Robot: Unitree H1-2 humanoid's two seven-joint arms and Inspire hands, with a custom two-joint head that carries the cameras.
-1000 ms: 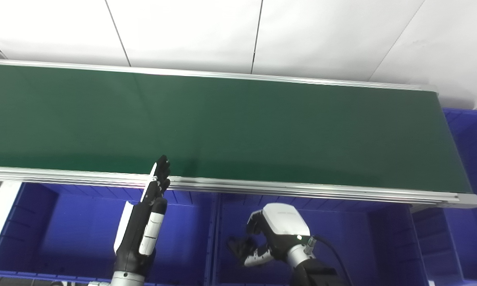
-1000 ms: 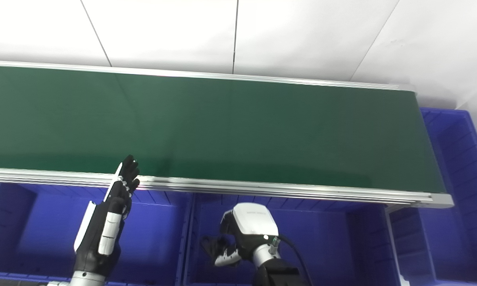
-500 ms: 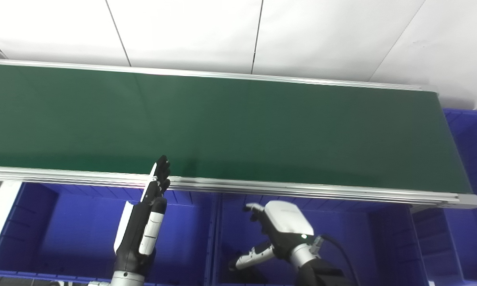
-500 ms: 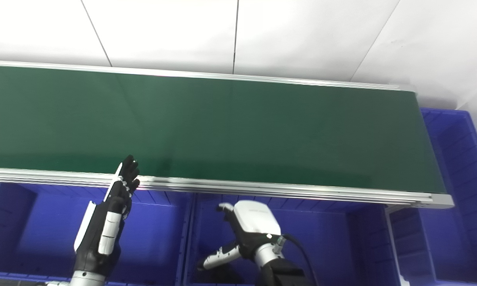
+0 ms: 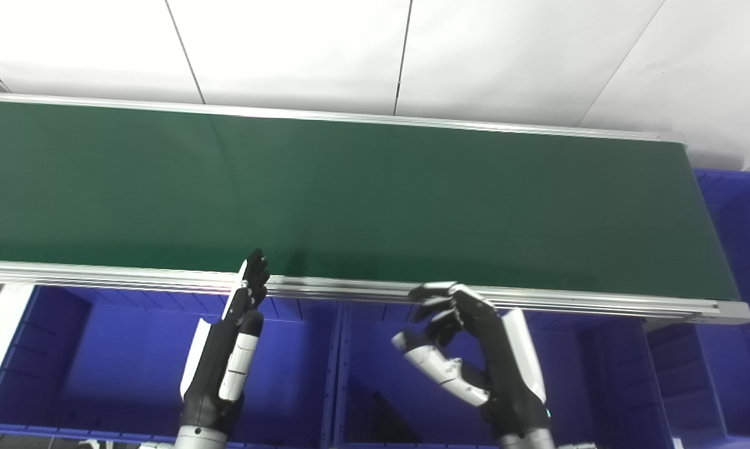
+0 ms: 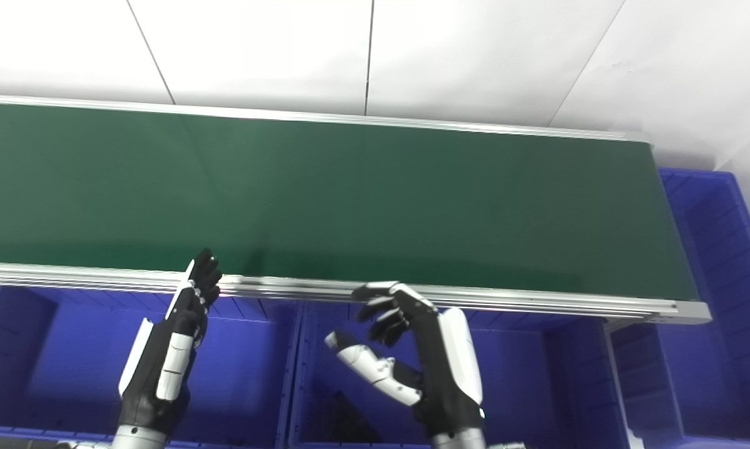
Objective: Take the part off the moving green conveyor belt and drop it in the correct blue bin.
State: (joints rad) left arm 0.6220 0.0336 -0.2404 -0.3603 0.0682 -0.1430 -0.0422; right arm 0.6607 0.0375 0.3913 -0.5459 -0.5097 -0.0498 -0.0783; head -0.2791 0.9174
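The green conveyor belt (image 5: 375, 199) runs across the view with no part on it. My left hand (image 5: 225, 355) stands upright and open over the left blue bin (image 5: 100, 362), its fingertips at the belt's near rail. Over the middle blue bin (image 5: 599, 374), my right hand (image 5: 475, 355) is raised palm-left. It is open, with loosely curled fingers just below the rail and nothing in it. A dark shape (image 5: 384, 418), seemingly the part, lies on the middle bin's floor under that hand.
A third blue bin (image 5: 743, 218) sits past the belt's right end. The belt's aluminium near rail (image 5: 537, 302) runs above the bins. White wall panels stand behind the belt. A divider wall (image 5: 337, 374) separates the left and middle bins.
My right hand, earlier low in the middle bin and closed on a dark part, opened, let it fall, then rose and turned upright. The left hand stayed put.
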